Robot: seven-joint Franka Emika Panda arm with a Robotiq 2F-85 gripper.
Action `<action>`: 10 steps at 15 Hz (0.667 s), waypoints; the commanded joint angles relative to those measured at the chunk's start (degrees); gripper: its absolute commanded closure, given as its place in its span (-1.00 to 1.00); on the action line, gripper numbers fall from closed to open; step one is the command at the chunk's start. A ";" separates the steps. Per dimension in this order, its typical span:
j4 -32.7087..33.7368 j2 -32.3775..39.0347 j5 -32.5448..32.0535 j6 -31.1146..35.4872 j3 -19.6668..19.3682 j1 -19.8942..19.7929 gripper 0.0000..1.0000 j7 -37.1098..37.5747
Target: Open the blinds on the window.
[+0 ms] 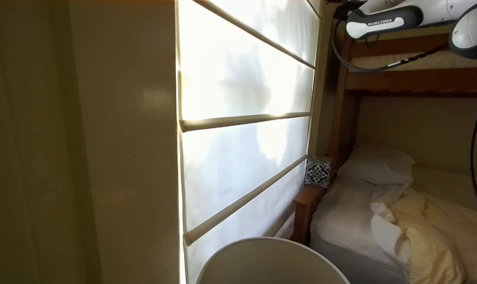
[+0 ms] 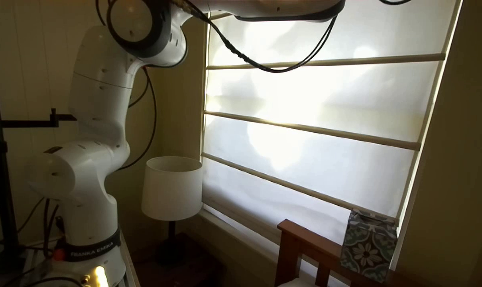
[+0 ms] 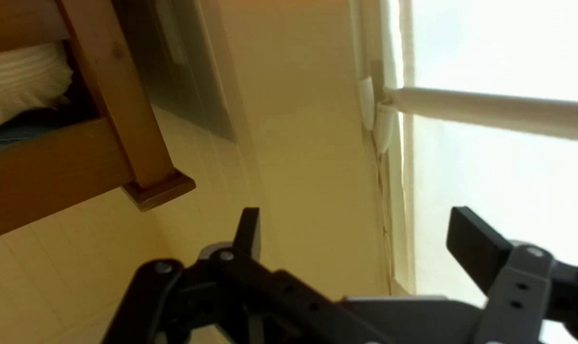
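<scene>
The blinds (image 1: 246,90) hang down over the window as a cream-white, backlit fabric shade with horizontal fold bars. They also show in an exterior view (image 2: 344,99) and at the right of the wrist view (image 3: 499,186). The window's glass is hidden behind them; a pale sill (image 2: 237,233) shows below. In the wrist view, thin cords (image 3: 387,234) hang along the blinds' side edge, below small white fittings (image 3: 383,126). My gripper (image 3: 354,215) is open and empty, its fingers on either side of the cords in the picture; the distance to them cannot be told.
A wooden bunk bed (image 1: 416,81) stands beside the window; its post (image 3: 121,91) is at the left of the wrist view. A patterned box (image 2: 368,247) sits by the blinds' lower corner. A white lampshade (image 2: 172,191) stands near the robot base.
</scene>
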 commanded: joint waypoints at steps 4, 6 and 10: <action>4.23 3.14 -2.04 -0.72 -1.59 0.72 -1.00 0.92; 5.43 4.11 -3.89 -0.31 -3.05 1.86 -1.00 2.92; 10.37 7.42 -9.47 -0.05 -8.22 4.89 -1.00 10.61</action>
